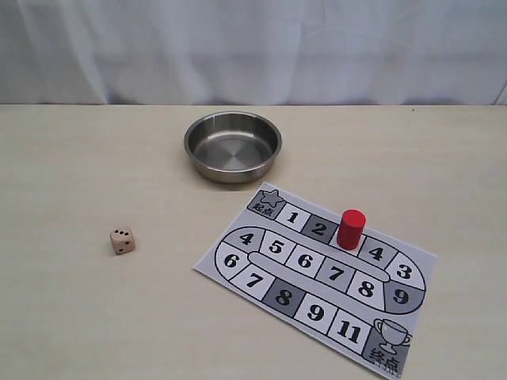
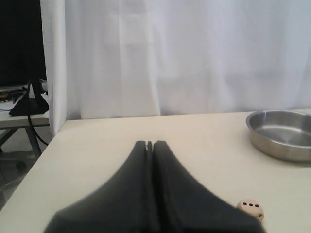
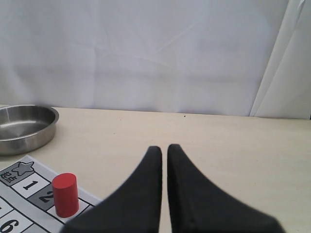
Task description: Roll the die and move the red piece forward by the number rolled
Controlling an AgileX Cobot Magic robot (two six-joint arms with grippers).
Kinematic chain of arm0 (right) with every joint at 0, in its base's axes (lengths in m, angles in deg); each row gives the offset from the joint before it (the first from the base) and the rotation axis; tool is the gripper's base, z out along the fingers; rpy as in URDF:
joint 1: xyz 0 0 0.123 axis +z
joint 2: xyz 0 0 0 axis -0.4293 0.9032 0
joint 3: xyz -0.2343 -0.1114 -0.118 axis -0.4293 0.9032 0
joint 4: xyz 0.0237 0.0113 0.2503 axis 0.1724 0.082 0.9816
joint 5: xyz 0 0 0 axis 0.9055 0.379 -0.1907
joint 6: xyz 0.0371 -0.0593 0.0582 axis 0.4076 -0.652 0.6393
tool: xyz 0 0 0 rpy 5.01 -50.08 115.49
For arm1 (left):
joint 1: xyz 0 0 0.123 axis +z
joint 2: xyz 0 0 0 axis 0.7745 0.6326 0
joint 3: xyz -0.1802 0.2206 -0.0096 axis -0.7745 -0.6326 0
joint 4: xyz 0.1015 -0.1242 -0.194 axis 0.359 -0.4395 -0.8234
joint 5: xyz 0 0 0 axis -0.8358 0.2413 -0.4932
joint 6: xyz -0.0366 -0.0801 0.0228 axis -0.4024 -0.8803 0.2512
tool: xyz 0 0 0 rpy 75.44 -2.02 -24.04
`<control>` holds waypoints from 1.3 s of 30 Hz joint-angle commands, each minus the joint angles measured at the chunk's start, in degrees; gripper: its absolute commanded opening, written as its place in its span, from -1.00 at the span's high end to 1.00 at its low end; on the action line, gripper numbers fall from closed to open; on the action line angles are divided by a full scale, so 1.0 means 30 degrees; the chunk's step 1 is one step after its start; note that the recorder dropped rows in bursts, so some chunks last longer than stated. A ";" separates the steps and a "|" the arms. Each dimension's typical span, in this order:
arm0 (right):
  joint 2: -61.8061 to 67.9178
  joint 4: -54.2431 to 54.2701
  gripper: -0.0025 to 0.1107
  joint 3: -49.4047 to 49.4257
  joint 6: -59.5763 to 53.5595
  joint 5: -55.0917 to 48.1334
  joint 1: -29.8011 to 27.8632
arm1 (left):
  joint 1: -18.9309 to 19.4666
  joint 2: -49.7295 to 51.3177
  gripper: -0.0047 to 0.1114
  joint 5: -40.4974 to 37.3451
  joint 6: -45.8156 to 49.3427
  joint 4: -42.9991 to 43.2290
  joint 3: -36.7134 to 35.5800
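Note:
The die, a small tan cube with dark pips, rests on the table left of the numbered board. The red piece stands upright on the board's top row, between squares 2 and 4. Neither gripper appears in the exterior view. In the left wrist view my left gripper is shut and empty, with the die lying beside one finger. My right gripper is shut on nothing, hovering over bare table beside the red piece and the board.
A shallow steel bowl sits behind the board, empty; it also shows as the bowl and the bowl in the wrist views. A white curtain backs the table. The table's edge drops off beyond the left gripper.

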 commanded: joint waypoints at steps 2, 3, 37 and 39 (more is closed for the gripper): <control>-0.0073 -0.0047 0.89 0.0021 0.0012 0.0112 -0.0041 | 0.0000 -0.0054 0.92 -0.0020 -0.0050 -0.0144 -0.0350; -0.0073 -0.0047 0.89 0.0021 0.0012 0.0112 -0.0041 | 0.0000 -0.0054 0.92 -0.0113 -0.0143 -0.0235 -0.0350; -0.0073 -0.0047 0.89 0.0021 0.0012 0.0112 -0.0041 | 0.0000 -0.0054 0.92 -0.1378 -0.0643 -0.0066 -0.0350; -0.0073 -0.0047 0.89 0.0021 0.0012 0.0112 -0.0041 | 0.0000 -0.0054 0.92 -0.1378 -0.0643 -0.0066 -0.0350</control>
